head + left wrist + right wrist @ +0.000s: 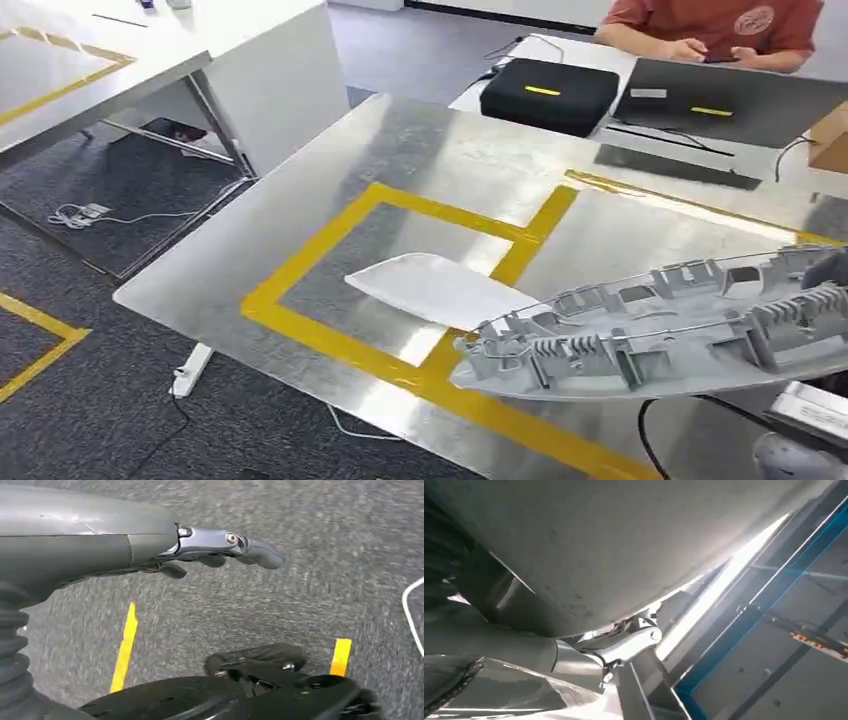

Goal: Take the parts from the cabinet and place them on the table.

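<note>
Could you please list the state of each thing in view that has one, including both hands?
Grey ribbed part: held above the metal table, not set down.
White flat part: lying on the table, across the yellow tape outline.
Right hand: under the grey ribbed part, holding it.
Left hand: holds nothing, fingers extended, hanging over the carpet.
Black case: closed, on the far desk.

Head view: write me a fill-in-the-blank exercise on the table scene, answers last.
1. The flat white part lies on the metal table inside the square of ____ tape.
2. The ribbed grey part is carried by the ____ robot hand.
3. The left robot hand hangs above the ____.

Missing words: yellow; right; floor
</note>
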`<move>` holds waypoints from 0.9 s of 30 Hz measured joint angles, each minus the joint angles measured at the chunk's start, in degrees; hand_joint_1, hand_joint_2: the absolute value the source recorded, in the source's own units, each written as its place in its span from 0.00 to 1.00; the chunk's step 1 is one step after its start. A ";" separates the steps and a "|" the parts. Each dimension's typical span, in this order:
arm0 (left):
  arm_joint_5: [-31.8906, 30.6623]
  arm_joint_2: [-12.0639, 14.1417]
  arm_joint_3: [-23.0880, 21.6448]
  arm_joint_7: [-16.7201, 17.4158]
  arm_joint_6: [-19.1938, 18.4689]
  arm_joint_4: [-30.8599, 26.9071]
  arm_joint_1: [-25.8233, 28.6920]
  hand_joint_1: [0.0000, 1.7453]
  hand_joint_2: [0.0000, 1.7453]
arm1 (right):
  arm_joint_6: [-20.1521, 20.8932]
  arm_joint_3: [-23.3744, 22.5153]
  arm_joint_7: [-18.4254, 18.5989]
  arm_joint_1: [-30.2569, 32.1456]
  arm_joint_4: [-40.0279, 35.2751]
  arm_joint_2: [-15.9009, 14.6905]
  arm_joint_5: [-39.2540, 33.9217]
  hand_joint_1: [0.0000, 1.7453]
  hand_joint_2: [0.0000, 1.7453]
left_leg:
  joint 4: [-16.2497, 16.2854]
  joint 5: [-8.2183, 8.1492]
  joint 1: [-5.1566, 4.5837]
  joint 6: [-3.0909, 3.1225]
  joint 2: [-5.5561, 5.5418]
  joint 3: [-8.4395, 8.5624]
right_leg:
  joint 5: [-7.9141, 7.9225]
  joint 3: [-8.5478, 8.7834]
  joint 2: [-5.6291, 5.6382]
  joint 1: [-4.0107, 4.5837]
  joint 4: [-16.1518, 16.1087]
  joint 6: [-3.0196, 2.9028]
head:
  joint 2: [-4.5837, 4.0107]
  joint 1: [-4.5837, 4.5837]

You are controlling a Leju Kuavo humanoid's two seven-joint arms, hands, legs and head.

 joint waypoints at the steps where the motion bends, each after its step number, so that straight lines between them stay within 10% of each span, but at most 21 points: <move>1: 0.00 0.13 0.00 0.00 0.00 -0.04 0.15 0.00 1.00 | 0.00 0.00 0.00 0.01 0.00 0.00 0.04 1.00 1.00 | -4.18 1.24 0.00 0.51 -3.40 1.60 | 0.09 -0.11 0.55 -0.25 0.00 0.13 | 0.00 0.00; 6: -0.04 0.06 -0.02 0.00 0.00 -0.07 0.01 0.00 1.00 | 0.07 0.09 0.42 0.06 -0.02 -0.20 0.55 1.00 1.00 | -7.07 1.16 0.29 1.25 -1.40 2.43 | 0.96 -1.78 3.08 -0.37 -0.26 1.89 | 0.00 -0.04; 8: -0.04 0.04 -0.02 -0.02 -0.04 -0.13 -0.02 0.00 1.00 | 0.15 0.20 0.48 -0.25 0.00 -0.35 0.61 1.00 1.00 | -7.83 1.62 0.28 1.60 0.09 2.61 | -1.98 -3.75 -2.38 -0.11 3.13 2.06 | 0.02 0.42; 10: -0.04 -0.02 -0.02 -0.02 -0.18 -0.13 0.20 0.00 1.00 | 0.22 0.33 0.70 -0.20 0.00 -0.37 0.74 1.00 1.00 | -7.81 1.60 0.14 1.63 1.68 2.52 | -5.88 -7.36 -3.72 -0.19 11.34 2.41 | 0.00 0.46; 12: -0.04 -0.11 -0.02 -0.02 -0.22 -0.13 0.26 0.00 1.00 | 0.31 0.44 0.83 -0.05 0.02 -0.37 0.76 1.00 1.00 | -7.73 1.54 0.12 1.63 3.41 2.46 | -6.59 -9.16 -4.08 -0.28 15.62 2.90 | 0.00 0.46; 15: -0.02 -0.28 -0.02 -0.02 -0.22 -0.13 0.08 0.00 1.00 | 0.33 0.57 0.90 -0.10 0.02 -0.39 0.79 1.00 1.00 | -7.38 1.14 0.27 1.07 5.46 2.50 | -0.90 -3.19 -5.77 -0.54 5.43 3.42 | 0.00 0.46; 17: -0.02 -0.20 -0.02 -0.04 -0.22 -0.20 0.12 0.00 1.00 | 0.37 0.72 0.90 -0.52 0.04 -0.39 0.83 1.00 1.00 | -6.29 0.39 -0.37 0.17 6.51 2.24 | -0.86 0.28 -9.86 0.39 0.13 3.46 | 0.00 0.70; 18: 0.00 -0.22 -0.02 -0.04 -0.22 -0.20 0.16 0.00 1.00 | 0.37 0.79 0.87 -0.65 0.02 -0.39 0.85 1.00 1.00 | -5.96 0.29 -0.51 0.00 7.09 2.15 | -0.75 -0.15 -9.07 0.13 0.27 1.98 | 0.00 0.39; 21: 0.02 -0.20 -0.02 -0.04 -0.15 -0.20 -0.02 0.00 1.00 | 0.28 0.83 0.83 -0.28 0.02 -0.39 0.94 1.00 1.00 | -5.71 0.00 -0.41 -0.34 8.70 2.37 | -0.56 -0.64 -7.22 0.19 0.40 1.07 | 0.00 0.42; 23: 0.22 -0.20 -0.02 0.00 -0.13 -0.22 -0.22 0.00 1.00 | 0.37 0.87 0.96 -0.36 0.02 -0.39 1.53 1.00 1.00 | -2.90 -2.62 0.28 -1.10 3.40 1.32 | -0.36 -0.63 -6.58 -0.05 0.29 0.47 | 0.00 0.24; 25: 0.44 -0.20 -0.02 0.26 -0.13 -0.22 0.02 0.00 1.00 | 0.50 0.87 1.27 -0.42 0.04 -0.39 2.21 1.00 1.00 | 6.26 -7.14 0.31 -1.28 1.94 -2.71 | -0.31 -0.66 -5.82 0.00 0.29 -0.02 | 0.00 0.15; 27: 0.57 -0.20 0.00 0.42 -0.20 -0.22 0.14 0.00 1.00 | 0.92 0.92 1.55 -0.39 0.15 -0.39 2.58 1.00 1.00 | 11.50 -8.26 0.29 -1.17 1.83 -5.21 | -0.27 -0.65 -5.10 0.21 0.30 -0.09 | 0.00 0.15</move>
